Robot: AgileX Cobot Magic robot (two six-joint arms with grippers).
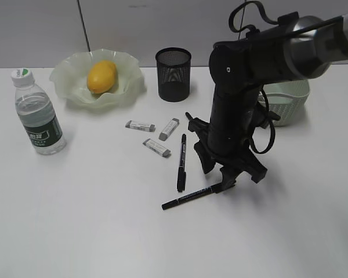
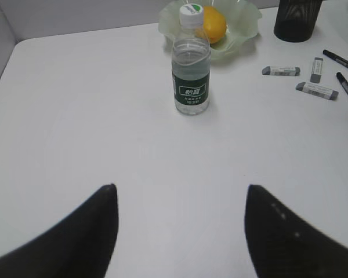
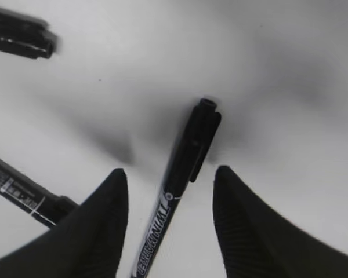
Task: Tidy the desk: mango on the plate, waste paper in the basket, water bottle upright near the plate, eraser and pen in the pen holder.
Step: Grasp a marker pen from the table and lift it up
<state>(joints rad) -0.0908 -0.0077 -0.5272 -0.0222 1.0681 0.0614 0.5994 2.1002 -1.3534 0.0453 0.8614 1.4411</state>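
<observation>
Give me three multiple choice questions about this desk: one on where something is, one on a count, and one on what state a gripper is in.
1. Where is the mango?
A. in the plate
B. in the basket
C. beside the pen holder

2. How many erasers lie on the desk?
A. one
B. three
C. five

3. How is the right gripper?
A. shut on a pen
B. open, straddling a pen
C. holding an eraser

Answers: 1 A, the yellow fruit sits in the wavy green dish. 2 B, three grey-white blocks lie between bottle and pens. 3 B, the right wrist view shows gaps on both sides of the pen.
</observation>
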